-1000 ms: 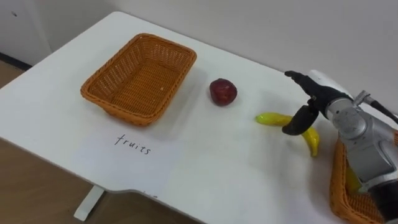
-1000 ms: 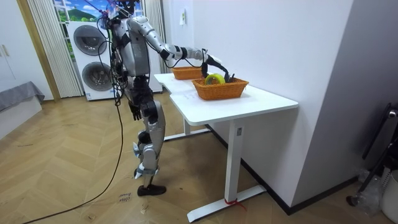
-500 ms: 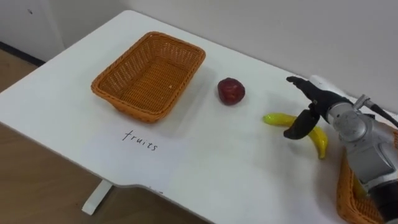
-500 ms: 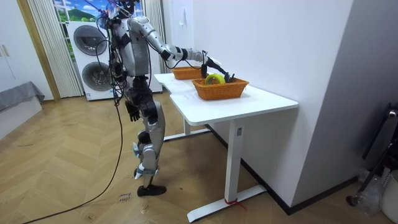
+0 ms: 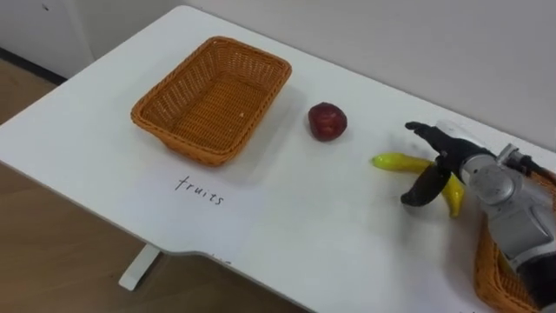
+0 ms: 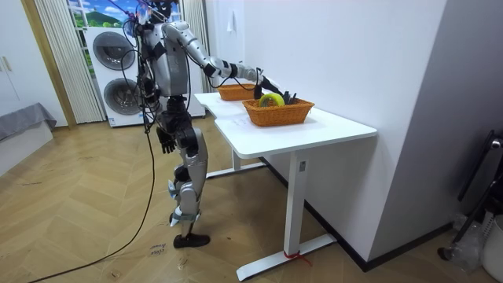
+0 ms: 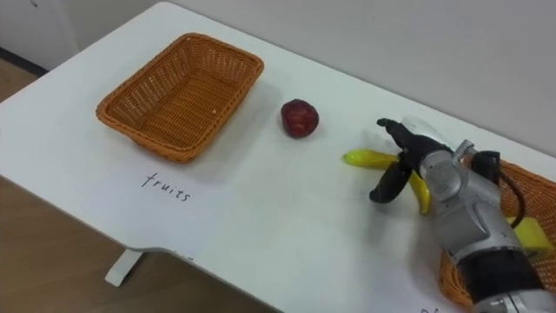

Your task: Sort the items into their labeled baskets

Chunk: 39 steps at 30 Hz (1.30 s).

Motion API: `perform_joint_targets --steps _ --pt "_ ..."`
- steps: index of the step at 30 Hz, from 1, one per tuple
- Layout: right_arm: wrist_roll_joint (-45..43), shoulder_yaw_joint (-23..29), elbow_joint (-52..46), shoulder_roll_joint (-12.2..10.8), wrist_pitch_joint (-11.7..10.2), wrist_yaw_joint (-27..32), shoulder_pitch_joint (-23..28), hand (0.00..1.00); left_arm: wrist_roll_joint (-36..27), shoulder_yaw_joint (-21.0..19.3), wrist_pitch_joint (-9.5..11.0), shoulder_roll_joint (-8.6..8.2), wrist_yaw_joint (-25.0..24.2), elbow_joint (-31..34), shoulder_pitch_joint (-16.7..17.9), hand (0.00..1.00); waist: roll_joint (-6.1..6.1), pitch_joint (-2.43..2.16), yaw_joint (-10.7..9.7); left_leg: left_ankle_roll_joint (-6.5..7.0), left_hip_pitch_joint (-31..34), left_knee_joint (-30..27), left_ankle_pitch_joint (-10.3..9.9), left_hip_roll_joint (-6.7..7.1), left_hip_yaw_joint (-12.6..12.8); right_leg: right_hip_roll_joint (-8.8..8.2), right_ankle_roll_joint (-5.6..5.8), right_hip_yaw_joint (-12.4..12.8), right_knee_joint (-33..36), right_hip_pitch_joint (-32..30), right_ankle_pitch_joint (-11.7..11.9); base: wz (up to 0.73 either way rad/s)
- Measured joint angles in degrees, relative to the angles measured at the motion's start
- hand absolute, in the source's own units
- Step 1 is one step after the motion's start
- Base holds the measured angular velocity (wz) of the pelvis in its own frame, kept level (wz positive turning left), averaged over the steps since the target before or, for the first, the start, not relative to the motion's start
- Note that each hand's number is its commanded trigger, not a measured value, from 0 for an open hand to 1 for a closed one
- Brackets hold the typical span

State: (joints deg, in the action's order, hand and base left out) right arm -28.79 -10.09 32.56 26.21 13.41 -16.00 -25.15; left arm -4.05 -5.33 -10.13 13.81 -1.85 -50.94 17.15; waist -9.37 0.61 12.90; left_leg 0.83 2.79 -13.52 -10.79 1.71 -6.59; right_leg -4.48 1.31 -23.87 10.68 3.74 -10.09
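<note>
A yellow banana [image 5: 398, 162] lies on the white table [image 5: 304, 235], right of a dark red apple [image 5: 327, 121]. My right hand [image 5: 445, 163] is over the banana's middle, open. Its fingers reach past the far side and its thumb [image 5: 419, 193] points down on the near side. A wicker basket [image 5: 174, 143] at the far left holds nothing and has a handwritten "fruits" label [image 5: 201, 191] in front of it. A second wicker basket [image 7: 521, 193] stands at the right by my forearm, with a yellow item [image 7: 532, 235] inside. My left hand [image 6: 165, 140] hangs relaxed at my hip.
I stand at the table's long side, with its near edge [image 5: 174, 252] close in front. A wall runs behind the table. In the room view, washing machines [image 6: 118, 71] stand behind me on wooden floor.
The whole view has drifted a little. My right hand has sunk slightly lower over the banana. The banana, apple and baskets have not moved.
</note>
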Motion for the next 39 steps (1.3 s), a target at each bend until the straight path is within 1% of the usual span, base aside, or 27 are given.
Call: perform_joint_targets --steps 1,2,3,5,7,9,10,14,15,16,20,21,22,23,25,29,31,32,33,34,36,37,38,39 --pt "1.31 0.01 2.14 0.09 -0.04 0.51 -1.46 0.00 -0.03 0.00 0.05 0.24 0.00 -0.03 -0.12 0.00 -0.28 0.11 -0.12 -0.05 0.44 -0.04 0.15 -0.01 -0.03 0.02 -0.07 -0.01 -0.01 -0.37 0.04 0.00" --pt "1.92 0.01 3.01 0.15 -0.04 0.79 -2.04 0.00 -0.05 0.01 0.10 0.35 -0.01 -0.05 -0.15 0.00 -0.44 0.02 -0.10 -0.06 0.71 -0.09 0.21 -0.01 -0.03 0.04 -0.12 0.01 -0.01 -0.64 0.07 0.00" --pt "3.17 0.00 3.93 0.32 -0.05 1.20 -3.04 0.00 -0.04 0.03 0.24 0.44 -0.02 -0.08 -0.13 0.00 -0.59 0.06 -0.05 -0.09 1.05 -0.17 0.27 -0.02 -0.06 0.07 -0.22 0.01 -0.01 -0.93 0.13 0.03" --pt "4.22 -0.09 5.15 0.55 -0.34 2.09 -4.17 0.00 -0.04 0.19 0.24 0.61 -0.05 -0.10 -0.19 0.00 -0.81 -0.09 -0.10 -0.10 1.81 -0.35 0.33 0.03 -0.35 0.07 -0.24 0.02 0.05 -1.50 0.15 0.05" --pt "5.02 -1.35 7.46 0.88 -0.33 3.23 -6.12 0.00 -0.05 1.68 0.22 1.23 0.05 -0.18 -0.69 0.00 -1.06 -0.06 -0.08 -0.16 2.82 -0.69 0.45 0.05 -0.77 0.17 -0.43 0.01 0.05 -2.31 0.26 0.08" --pt "5.59 -2.78 8.30 1.15 -0.33 3.98 -6.98 0.00 -0.04 2.55 0.16 1.33 0.13 -0.18 -1.14 0.00 -0.99 0.00 -0.06 -0.18 3.32 -1.15 0.45 0.06 -0.89 0.22 -0.46 0.08 0.03 -2.74 0.29 0.09" --pt "6.41 -3.67 9.21 1.19 -0.49 4.56 -7.46 0.00 -0.04 2.99 0.16 1.35 0.20 -0.19 -1.50 0.00 -0.91 0.06 -0.07 -0.18 3.61 -1.23 0.46 0.11 -1.41 0.24 -0.46 0.04 -0.01 -2.84 0.29 0.10" --pt "9.00 -4.39 9.96 1.38 -1.16 4.98 -7.63 0.00 -0.31 3.58 0.22 1.42 0.29 -0.25 -2.68 0.00 -0.86 0.09 0.17 -0.30 4.81 -1.28 0.53 0.03 -1.29 0.31 -0.52 0.15 0.07 -4.10 0.32 0.02" --pt "10.06 -4.48 9.96 1.67 -1.33 5.18 -8.08 0.00 -0.42 3.65 0.23 1.43 0.29 -0.30 -2.71 0.00 -0.78 0.11 0.10 -0.32 5.14 -1.35 0.54 0.02 -1.28 0.33 -0.56 0.17 0.10 -4.44 0.35 0.00" --pt "10.85 -4.82 10.03 2.45 -1.34 5.48 -8.35 0.00 -0.45 3.87 0.23 1.42 0.29 -0.45 -2.96 0.00 -0.68 0.19 0.11 -0.32 5.48 -1.33 0.54 0.02 -1.24 0.33 -0.60 0.15 0.09 -4.72 0.37 0.00" --pt "11.17 -6.45 10.08 4.35 -1.52 6.85 -8.83 0.00 -0.45 5.29 0.22 1.49 0.45 -1.04 -3.60 0.00 -0.40 0.39 0.17 -0.31 6.28 -1.79 0.54 0.02 -1.19 0.34 -0.66 0.06 0.09 -5.58 0.41 0.00" --pt "11.13 -6.74 11.27 4.66 -2.09 7.25 -9.88 0.00 -0.41 5.70 0.23 1.54 0.57 -1.03 -3.87 0.00 -0.31 0.48 0.14 -0.32 6.73 -1.89 0.54 -0.03 -1.05 0.38 -0.71 0.13 0.09 -5.98 0.44 -0.05" --pt "11.13 -6.80 13.98 4.65 -2.62 7.31 -11.62 0.00 -0.39 5.83 0.29 1.51 0.56 -0.99 -4.18 0.00 -0.11 0.62 0.19 -0.32 7.11 -2.10 0.55 -0.09 -0.93 0.40 -0.82 0.24 0.09 -6.25 0.51 0.00" --pt "11.14 -6.80 14.94 4.67 -2.71 7.33 -12.29 0.00 -0.36 5.86 0.46 1.51 0.55 -0.99 -4.34 0.00 -0.01 0.69 0.21 -0.32 7.30 -2.22 0.55 -0.10 -0.93 0.40 -0.83 0.26 0.09 -6.37 0.52 0.00" --pt "11.24 -6.86 16.78 4.67 -3.68 7.35 -14.03 0.00 -0.33 5.78 1.34 1.55 1.15 -1.41 -4.95 0.00 0.10 0.78 0.30 -0.33 8.04 -2.30 0.56 -0.23 -0.60 0.43 -1.01 0.20 0.11 -7.13 0.67 -0.02" --pt "11.23 -6.92 18.12 4.69 -4.66 7.61 -14.80 0.00 -0.37 5.88 1.90 1.64 1.60 -2.51 -6.23 0.00 0.12 0.81 0.43 -0.34 8.80 -2.28 0.56 -0.27 -0.52 0.48 -1.08 0.24 0.22 -7.79 0.84 -0.01" --pt "11.68 -7.18 20.59 4.69 -5.24 7.76 -15.70 0.00 -0.80 6.17 1.96 1.68 1.65 -4.33 -7.89 0.00 0.19 0.86 0.79 -0.35 8.86 -2.27 0.66 -0.38 -0.30 0.55 -1.14 0.45 0.22 -7.92 1.04 -0.06" --pt "11.91 -7.26 20.94 4.69 -5.24 7.78 -15.86 0.00 -0.88 6.30 1.97 1.73 1.66 -4.39 -8.12 0.00 0.16 0.87 0.93 -0.35 8.86 -2.27 0.66 -0.43 -0.16 0.57 -1.18 0.52 0.22 -7.97 1.08 -0.07" --pt "12.70 -7.54 21.21 4.74 -5.21 7.92 -15.95 0.00 -0.89 6.90 1.98 1.87 1.63 -4.47 -8.59 0.00 0.17 0.92 1.18 -0.39 8.96 -2.26 0.69 -0.49 -0.09 0.63 -1.23 0.54 0.20 -8.01 1.19 -0.05" --pt "13.02 -7.98 21.32 4.79 -5.23 8.05 -15.95 0.00 -0.88 7.42 2.01 2.05 1.62 -4.50 -8.92 0.00 0.32 1.06 1.30 -0.43 9.03 -2.20 0.71 -0.52 -0.11 0.68 -1.25 0.56 0.20 -8.01 1.20 -0.03" --pt "12.98 -8.90 21.44 4.81 -5.25 8.08 -16.36 0.00 -0.82 7.96 2.03 2.33 1.62 -4.60 -9.44 0.00 0.03 0.93 1.45 -0.51 9.10 -2.12 0.76 -0.63 -0.10 0.78 -1.33 0.62 0.21 -8.11 1.25 0.00" --pt "12.98 -8.97 21.68 4.81 -5.26 7.87 -16.63 0.00 -0.83 8.12 2.04 2.47 1.62 -4.90 -10.02 0.00 0.00 0.95 1.59 -0.60 9.37 -2.12 0.82 -0.71 -0.10 0.87 -1.43 0.63 0.21 -8.39 1.31 0.00" --pt "12.98 -8.97 21.70 4.83 -5.31 7.79 -16.73 0.00 -0.82 8.32 2.07 2.63 1.64 -4.88 -10.24 0.00 -0.30 0.81 1.58 -0.67 9.51 -2.13 0.90 -0.75 -0.10 0.91 -1.48 0.60 0.22 -8.58 1.34 0.00" --pt "13.11 -9.18 21.69 4.99 -5.40 7.71 -16.86 0.00 -0.84 8.75 2.16 2.91 1.65 -4.89 -10.68 0.00 -0.47 0.96 1.58 -0.76 9.63 -2.18 0.99 -0.86 -0.17 0.99 -1.58 0.29 0.19 -8.73 1.40 0.06"
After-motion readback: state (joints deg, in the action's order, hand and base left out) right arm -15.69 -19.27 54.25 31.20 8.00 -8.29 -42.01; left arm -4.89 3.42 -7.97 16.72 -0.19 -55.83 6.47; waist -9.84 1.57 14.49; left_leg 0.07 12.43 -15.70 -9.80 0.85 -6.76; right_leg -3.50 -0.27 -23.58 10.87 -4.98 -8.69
